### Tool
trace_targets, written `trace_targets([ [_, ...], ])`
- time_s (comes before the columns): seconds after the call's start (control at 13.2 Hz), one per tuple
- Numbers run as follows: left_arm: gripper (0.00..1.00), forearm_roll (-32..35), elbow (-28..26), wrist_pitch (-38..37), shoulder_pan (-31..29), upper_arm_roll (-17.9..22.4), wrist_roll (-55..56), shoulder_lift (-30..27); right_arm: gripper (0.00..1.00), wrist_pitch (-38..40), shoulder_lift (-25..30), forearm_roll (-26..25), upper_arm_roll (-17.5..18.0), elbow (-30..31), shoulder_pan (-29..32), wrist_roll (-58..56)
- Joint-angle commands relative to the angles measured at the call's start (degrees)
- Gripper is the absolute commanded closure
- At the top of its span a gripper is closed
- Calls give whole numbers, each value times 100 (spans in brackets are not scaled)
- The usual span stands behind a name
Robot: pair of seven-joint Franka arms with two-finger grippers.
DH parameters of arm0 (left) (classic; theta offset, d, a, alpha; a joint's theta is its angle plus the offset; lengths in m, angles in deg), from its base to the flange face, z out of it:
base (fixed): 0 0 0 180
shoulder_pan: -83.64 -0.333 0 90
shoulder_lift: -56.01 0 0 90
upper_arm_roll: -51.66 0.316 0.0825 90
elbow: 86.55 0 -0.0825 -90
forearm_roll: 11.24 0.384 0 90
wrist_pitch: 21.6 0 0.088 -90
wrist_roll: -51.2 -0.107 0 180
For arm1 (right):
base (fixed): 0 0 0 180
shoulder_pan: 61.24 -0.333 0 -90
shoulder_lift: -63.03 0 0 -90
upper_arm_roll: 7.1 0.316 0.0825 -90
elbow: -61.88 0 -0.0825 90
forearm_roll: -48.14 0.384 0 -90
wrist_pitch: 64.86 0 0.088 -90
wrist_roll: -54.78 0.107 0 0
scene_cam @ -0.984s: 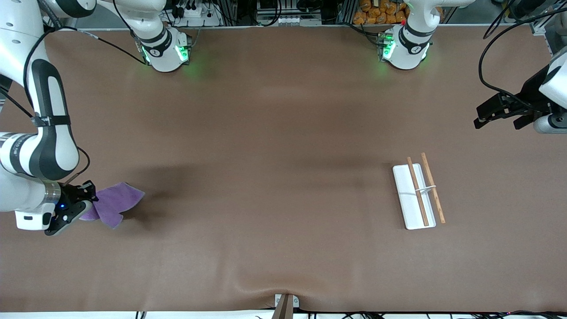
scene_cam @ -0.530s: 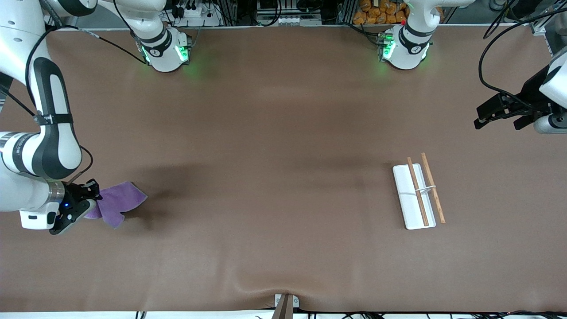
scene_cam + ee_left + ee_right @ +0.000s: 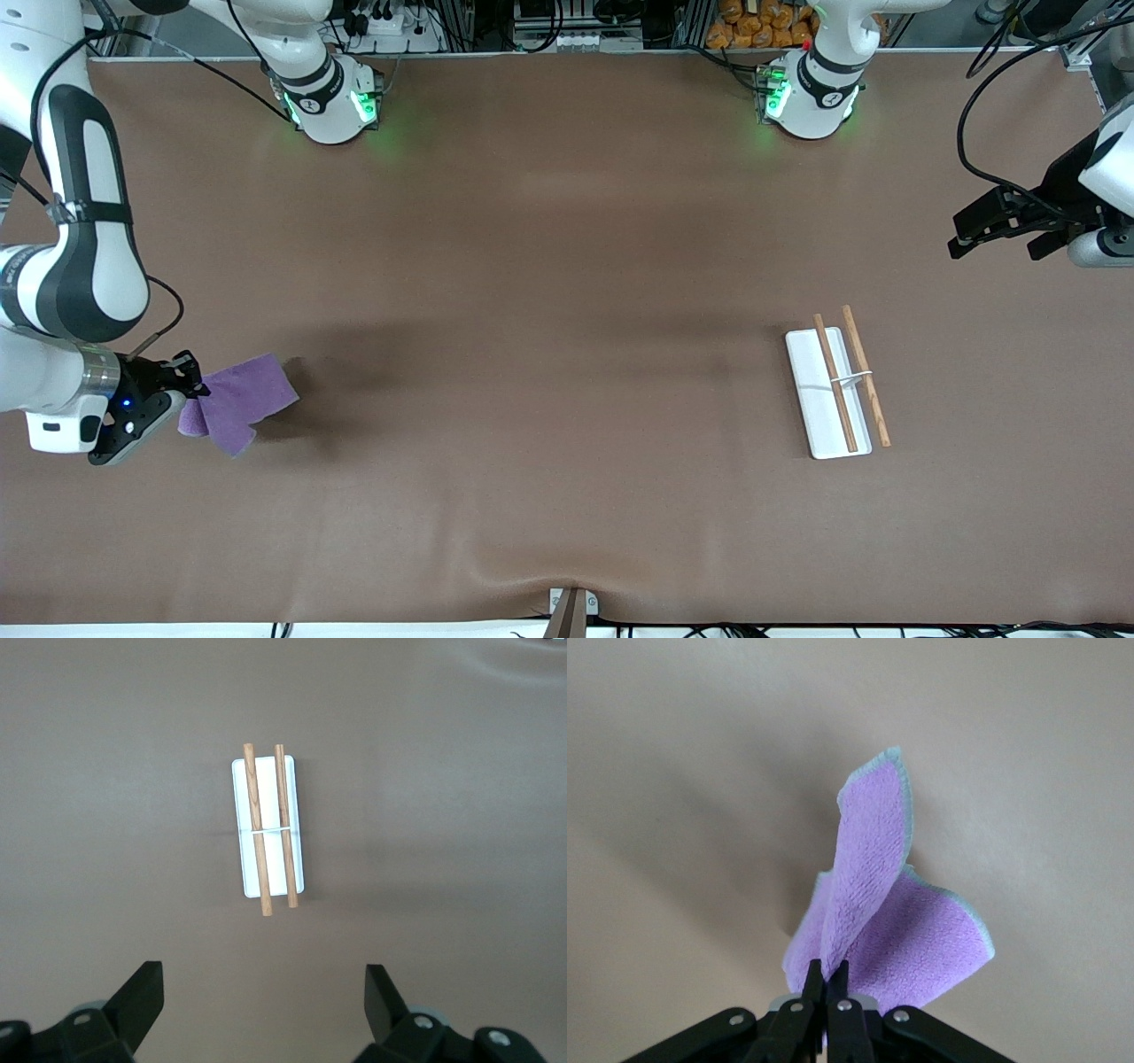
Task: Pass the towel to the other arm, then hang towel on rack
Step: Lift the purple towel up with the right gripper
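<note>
Towel (image 3: pixel 237 403) and rack (image 3: pixel 831 390) sit at opposite ends of the table, and that gap is what the next move hinges on. The right gripper (image 3: pixel 182 390) has its fingers pinched tight on one edge of the purple cloth, over the right arm's end of the table; in the right wrist view the towel (image 3: pixel 877 904) hangs loose from the closed fingertips, folded on itself, with its shadow on the brown table (image 3: pixel 549 266) underneath, so I'd judge it lifted clear or nearly so.

From the rack, the towel lies well apart toward the right arm's end, at roughly the same nearness to the front camera. The rack's two wooden rods (image 3: pixel 850 377) run lengthwise over the white tray, their long axis pointing mostly toward and away from that camera, slightly slanted.

The left gripper (image 3: pixel 1005 232) waits in the air close to the rack, toward the left arm's end of the table, fingers spread wide; its wrist view looks straight down on the rack (image 3: pixel 268 828) between the open fingers (image 3: pixel 142 992).

So the left arm is plainly the nearer one to the rack, and the right arm holds the cloth. By my reckoning the towel has to travel toward the middle of the table for the handover.
</note>
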Motion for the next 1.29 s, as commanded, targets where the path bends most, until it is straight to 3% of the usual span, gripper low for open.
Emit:
trace_targets([
  [0.0, 0, -92, 90, 16, 10, 6, 41, 40, 100, 282, 304, 87, 105, 55, -151, 596],
  [0.53, 0, -92, 90, 95, 10, 6, 41, 49, 100, 644, 744, 131, 122, 38, -1056, 3038],
  [1.06, 0, -136, 72, 270, 106, -2, 295, 260, 100, 776, 771, 605, 113, -410, -2058, 5578],
  [1.21, 0, -128, 63, 332, 150, 6, 383, 330, 100, 759, 762, 781, 105, -568, -2269, 5862],
])
